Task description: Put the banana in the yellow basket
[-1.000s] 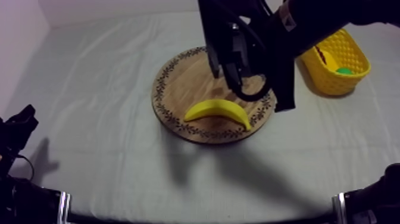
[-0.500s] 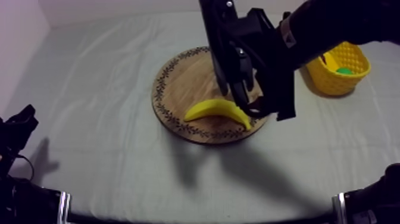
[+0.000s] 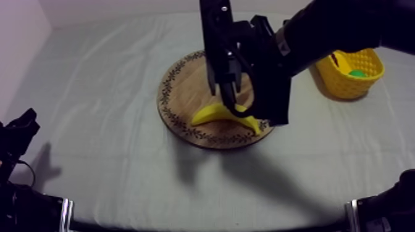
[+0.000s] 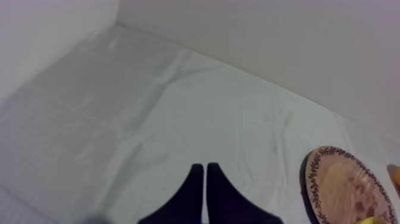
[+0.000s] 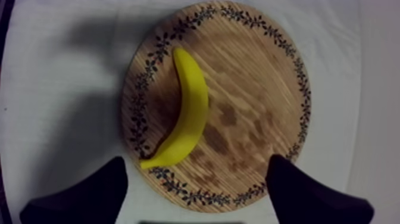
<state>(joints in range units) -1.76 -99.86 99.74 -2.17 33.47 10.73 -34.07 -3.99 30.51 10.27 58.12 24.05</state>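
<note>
Reaching step: the right gripper (image 5: 196, 165), fingers spread wide, hangs above the banana (image 5: 190, 113) near the wooden board (image 5: 256, 89) rim; next, descend and pinch.

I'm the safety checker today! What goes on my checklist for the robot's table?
Surface: grey-white cloth, lightly creased.
Job's things: banana lying on the wooden board; yellow basket apart from the board, on the right arm's side.
Clutter: a green thing inside the basket.
End effectors: left end effector shut, low at its side; right end effector open, over the banana.
Cables: a black one looping along the right end effector.
Surroundings: pale wall behind the table.
</note>
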